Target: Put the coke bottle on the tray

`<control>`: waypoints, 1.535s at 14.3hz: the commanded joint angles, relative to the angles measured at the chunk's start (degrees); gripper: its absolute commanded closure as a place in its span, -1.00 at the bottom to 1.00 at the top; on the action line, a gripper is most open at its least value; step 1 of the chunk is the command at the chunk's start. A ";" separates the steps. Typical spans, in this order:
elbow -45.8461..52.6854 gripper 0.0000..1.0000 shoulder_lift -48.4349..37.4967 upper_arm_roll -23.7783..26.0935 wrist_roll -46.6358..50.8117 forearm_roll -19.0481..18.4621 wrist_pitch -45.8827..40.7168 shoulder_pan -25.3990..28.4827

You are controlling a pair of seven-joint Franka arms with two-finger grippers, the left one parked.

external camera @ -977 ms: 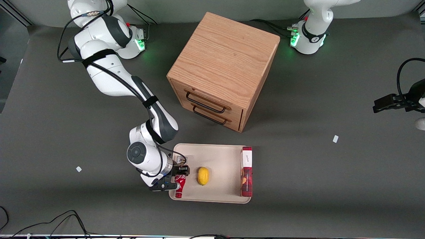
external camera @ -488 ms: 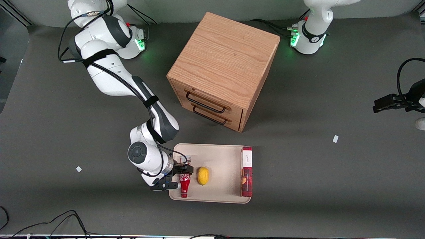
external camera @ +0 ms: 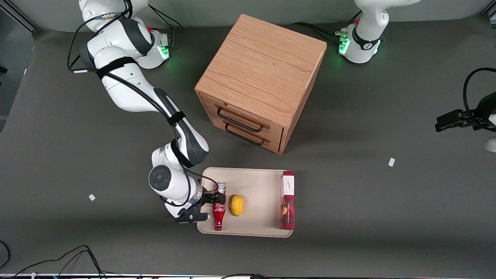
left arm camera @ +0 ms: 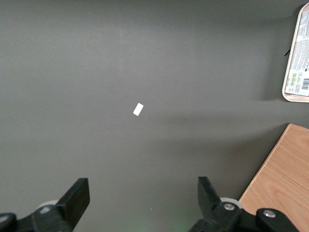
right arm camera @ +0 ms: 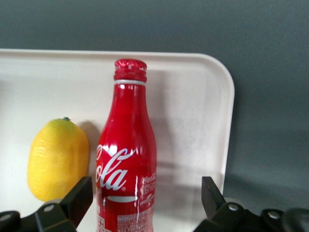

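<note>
The red coke bottle (external camera: 218, 215) lies on the cream tray (external camera: 259, 182) near its end toward the working arm, cap toward the front camera, silver base toward the cabinet. My gripper (external camera: 216, 199) is over the bottle's lower body. In the right wrist view the bottle (right arm camera: 126, 159) lies between the fingers of the gripper (right arm camera: 145, 195). The jaws are spread wide, one finger (right arm camera: 79, 195) close to the bottle, the other (right arm camera: 211, 193) well apart from it. The tray's rim (right arm camera: 227, 96) runs beside the bottle.
A yellow lemon (external camera: 237, 205) lies on the tray right beside the bottle, also in the right wrist view (right arm camera: 57, 159). A tall red box (external camera: 287, 199) lies along the tray's end toward the parked arm. A wooden drawer cabinet (external camera: 263, 73) stands farther from the camera.
The bottle has moved from the tray's end rim inward toward the lemon. The bottle now lies fully on the tray.
</note>
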 commanded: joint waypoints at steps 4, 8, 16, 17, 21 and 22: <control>-11.44 -1.00 -14.91 -1.00 -0.06 0.52 -1.70 -3.71; -24.72 -1.00 -30.29 -1.70 -0.85 0.43 -4.24 -8.28; -31.60 -1.00 -51.05 -6.89 -5.07 0.43 -30.50 -12.24; -31.52 -1.00 -52.37 -7.07 -4.90 0.43 -32.70 -12.33; -31.78 -1.00 -57.56 -9.35 -5.16 -0.18 -37.91 -12.33; -32.39 -1.00 -59.23 -9.35 -5.16 -0.88 -37.91 -12.33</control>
